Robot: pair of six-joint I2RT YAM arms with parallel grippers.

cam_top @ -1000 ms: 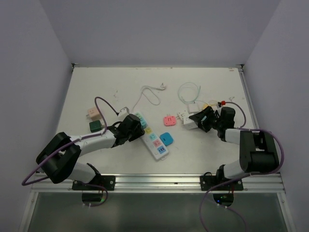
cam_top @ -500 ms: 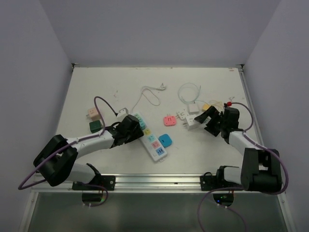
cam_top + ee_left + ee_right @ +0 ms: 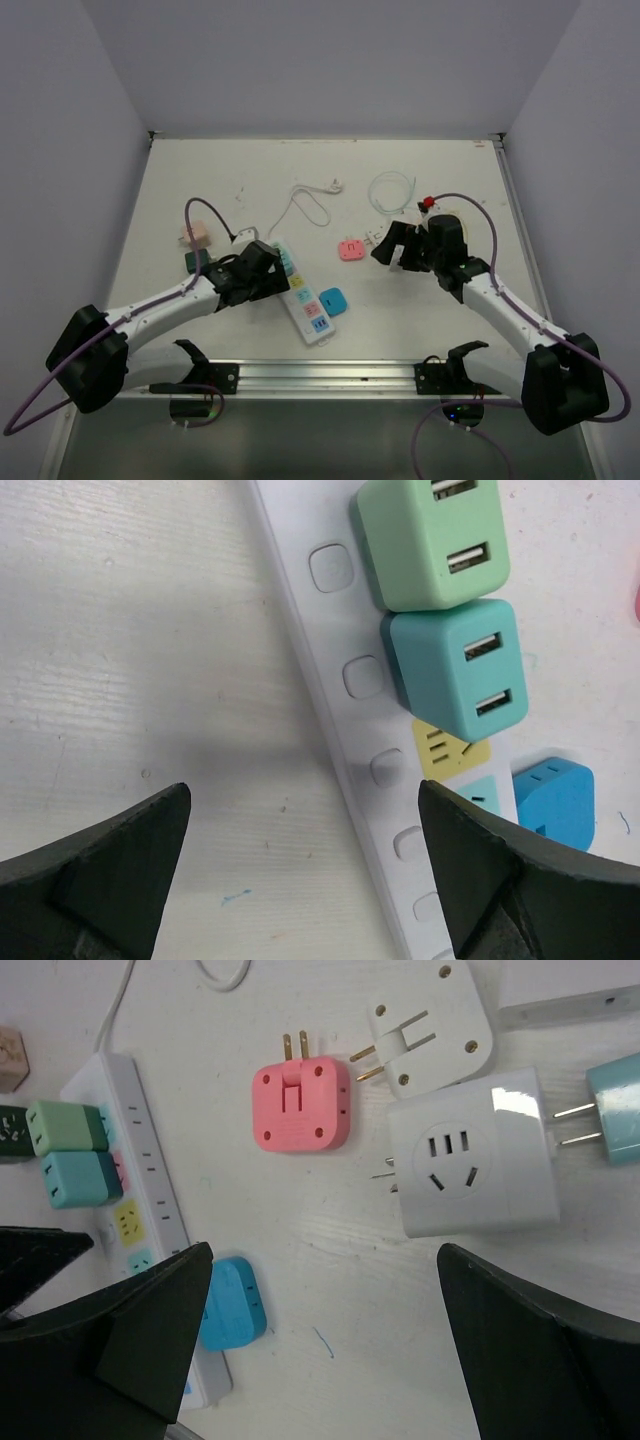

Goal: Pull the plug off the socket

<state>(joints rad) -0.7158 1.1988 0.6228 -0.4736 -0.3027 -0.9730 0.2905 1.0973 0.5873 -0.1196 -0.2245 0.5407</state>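
Black jaws of the left gripper (image 3: 303, 815) stand spread wide and empty above the socket (image 3: 322, 620), which lies diagonally on the table (image 3: 200, 180) at front left. A mint-green plug (image 3: 432, 540) and a teal plug (image 3: 455, 670) sit side by side in it. Right gripper (image 3: 322, 1260), likewise released and holding nothing, hovers near a pink adapter (image 3: 300, 1105) and a white adapter (image 3: 470, 1165)

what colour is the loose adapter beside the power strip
The adapter is blue; clearest in right wrist view.
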